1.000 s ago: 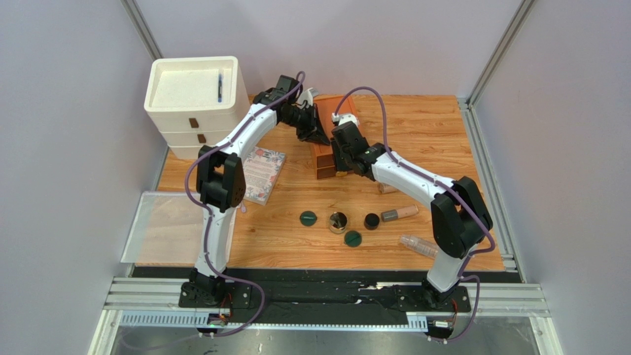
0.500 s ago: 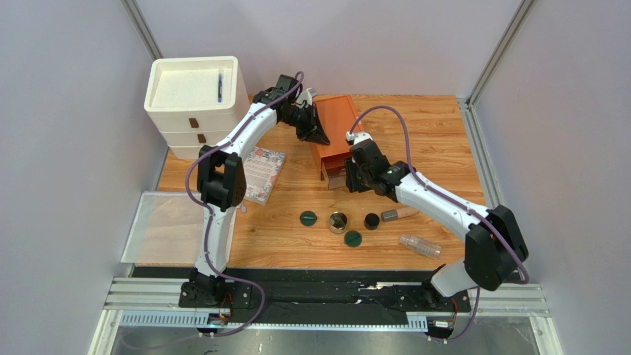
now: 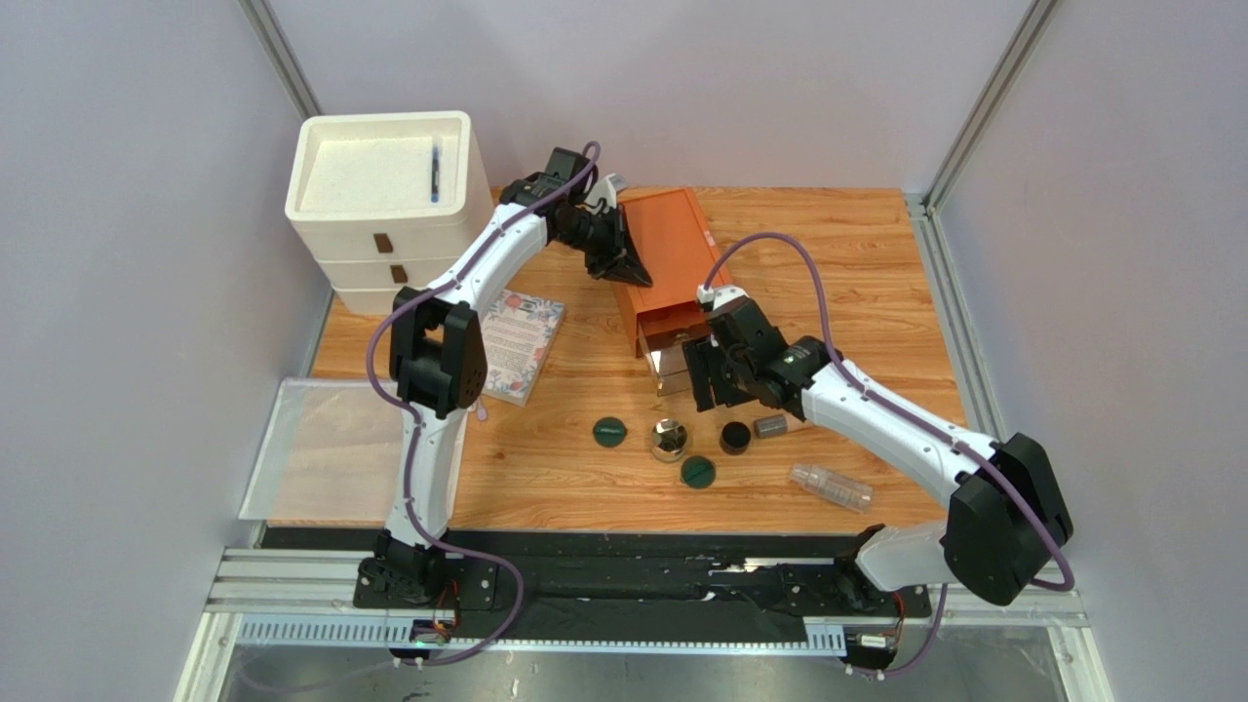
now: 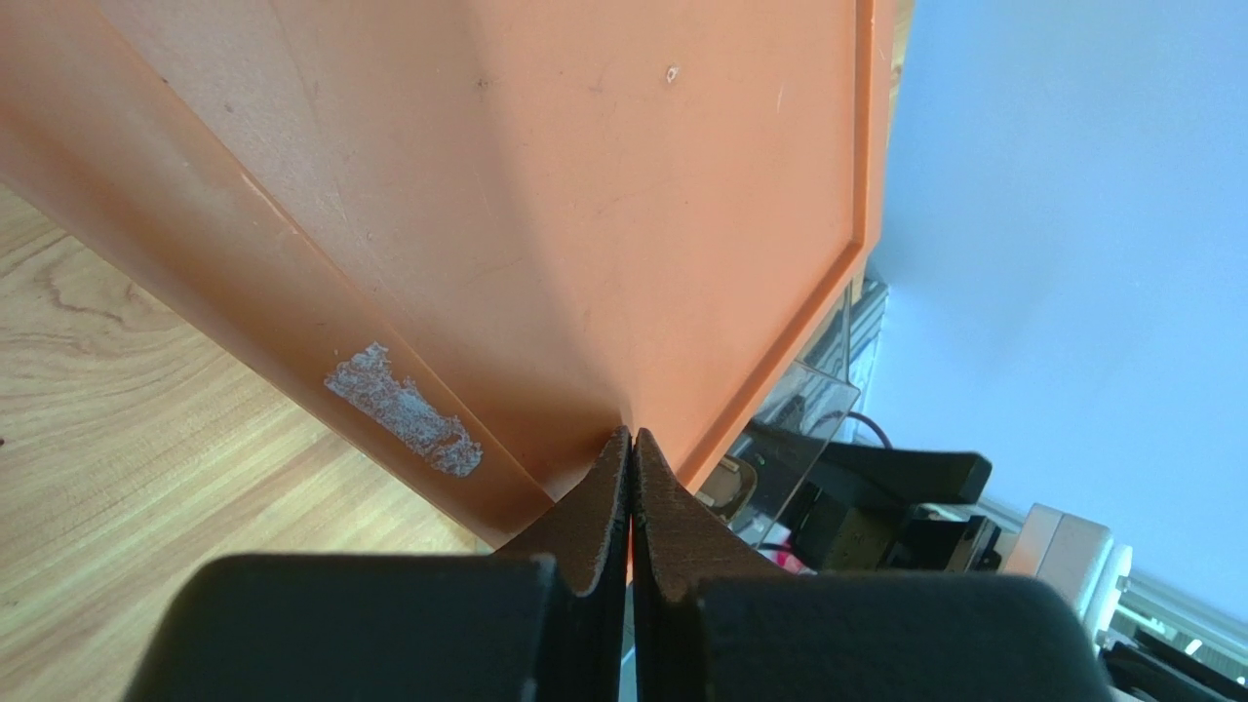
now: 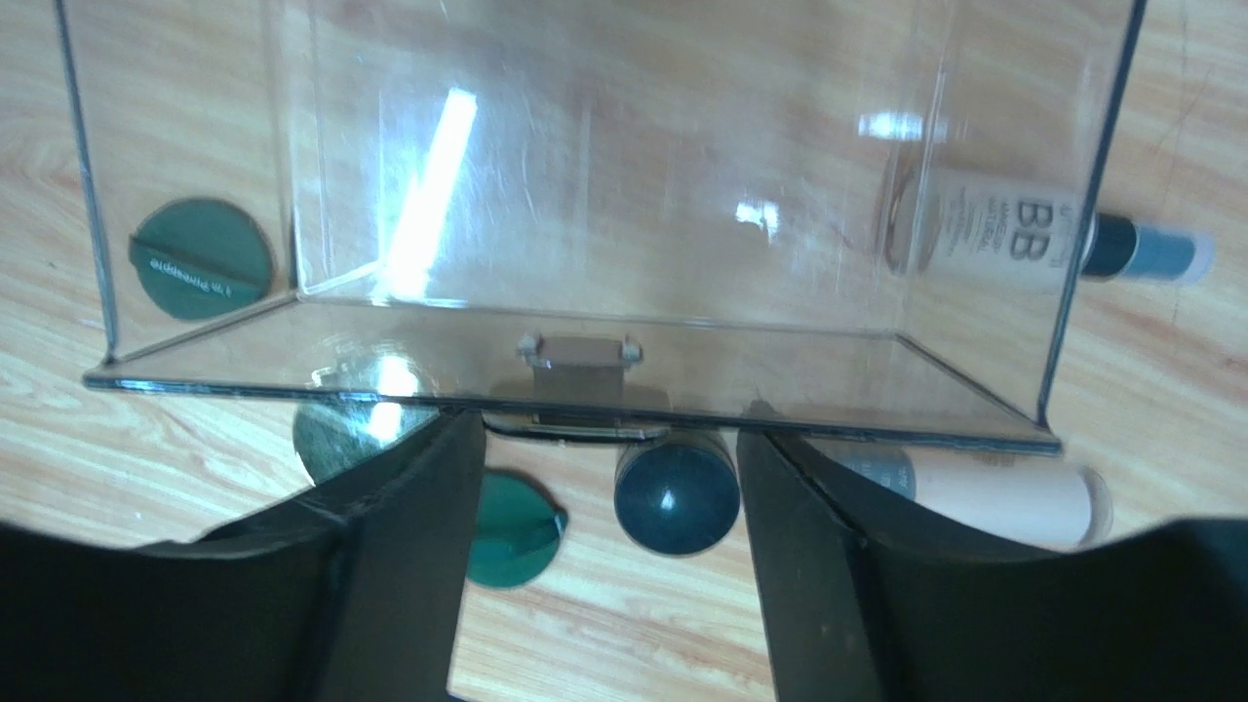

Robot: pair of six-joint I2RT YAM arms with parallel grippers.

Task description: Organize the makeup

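The makeup lies on the wooden table in front of the orange-brown drawer box [image 3: 667,249]: two dark green compacts [image 3: 610,432] [image 3: 697,473], a shiny silver compact [image 3: 670,439], a black jar [image 3: 734,435], a beige tube [image 3: 769,427] half under my right arm, and a clear bottle [image 3: 831,486]. The box's clear drawer [image 5: 586,315] stands pulled out. My right gripper [image 5: 608,439] is open just before its small handle [image 5: 582,351], with the black jar [image 5: 676,497] showing on the table between the fingers. A second beige tube [image 5: 1011,227] shows through the drawer. My left gripper [image 4: 632,435] is shut, tips against the box's orange top [image 4: 586,176].
A white three-drawer cabinet [image 3: 384,205] stands at the back left, with a floral notebook [image 3: 520,344] in front of it. A clear flat tray [image 3: 315,446] hangs over the table's left edge. Grey walls close in on three sides.
My right arm drew back toward the near side and pulled the clear drawer out of the orange box. Its jaws then spread apart. The left arm stayed put.
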